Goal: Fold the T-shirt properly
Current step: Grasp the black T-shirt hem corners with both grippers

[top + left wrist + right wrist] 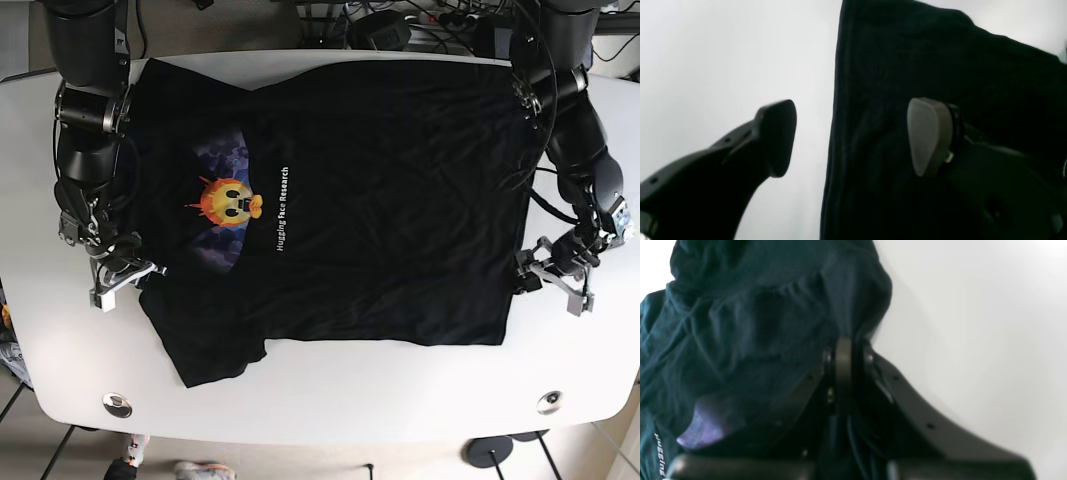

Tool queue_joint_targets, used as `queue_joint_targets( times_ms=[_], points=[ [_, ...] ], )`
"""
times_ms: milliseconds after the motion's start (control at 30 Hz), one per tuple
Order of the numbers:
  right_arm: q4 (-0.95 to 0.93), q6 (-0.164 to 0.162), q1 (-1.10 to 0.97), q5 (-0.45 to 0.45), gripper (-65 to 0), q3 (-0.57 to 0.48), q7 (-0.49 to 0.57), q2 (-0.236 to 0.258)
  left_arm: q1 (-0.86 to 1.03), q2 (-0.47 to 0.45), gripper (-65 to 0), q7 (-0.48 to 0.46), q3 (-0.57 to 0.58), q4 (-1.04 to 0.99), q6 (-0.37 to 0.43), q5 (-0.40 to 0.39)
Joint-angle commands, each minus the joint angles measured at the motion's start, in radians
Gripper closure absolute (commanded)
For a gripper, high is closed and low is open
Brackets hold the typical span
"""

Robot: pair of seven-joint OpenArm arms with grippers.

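Black T-shirt (350,200) lies flat across the table (330,400); right gripper (843,353) pinches cloth at its 9 o'clock edge, left gripper (853,136) straddles the 3 o'clock hem, spread: it should clamp before both lift evenly.

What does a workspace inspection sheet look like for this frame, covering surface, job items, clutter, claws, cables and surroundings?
Surface: white rounded table, with two round metal fittings near its front edge.
Job's things: black T-shirt spread flat with the print facing up and the lower sleeve lying out.
Clutter: nothing seen on the table.
Claws: right claw is shut on the T-shirt near the sleeve; left claw is open at the hem edge, with one finger over the cloth and one over bare table.
Cables: a tangle behind the table's far edge; wiring along the left arm.
Surroundings: grey floor, table legs, and a round stand base at the front right.
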Motion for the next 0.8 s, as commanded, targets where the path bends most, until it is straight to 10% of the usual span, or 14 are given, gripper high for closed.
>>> queue_joint_targets(
  times_ms=[33, 433, 700, 800],
  points=[
    [0.015, 0.007, 0.034, 0.011, -2.2, 0.001, 0.018, 0.013, -0.065, -0.039, -49.4, -0.052, 0.034, -0.088, -0.009, -0.021],
    [0.015, 0.007, 0.029, 0.02, -2.2, 0.003, 0.018, 0.009, -0.09, 0.028, -48.3, -0.095, 0.093, -0.288, -0.08, -0.025],
    [0.017, 0.007, 0.028, 0.02, -2.2, 0.004, 0.018, 0.009, -0.088, 0.058, -2.5, -0.089, 0.093, -0.288, -0.101, -0.017],
    [0.018, 0.008, 0.026, 0.02, -2.2, 0.004, 0.02, 0.009, -0.088, 0.028, 0.0, -0.106, 0.093, -0.285, -0.103, -0.02]
  ],
)
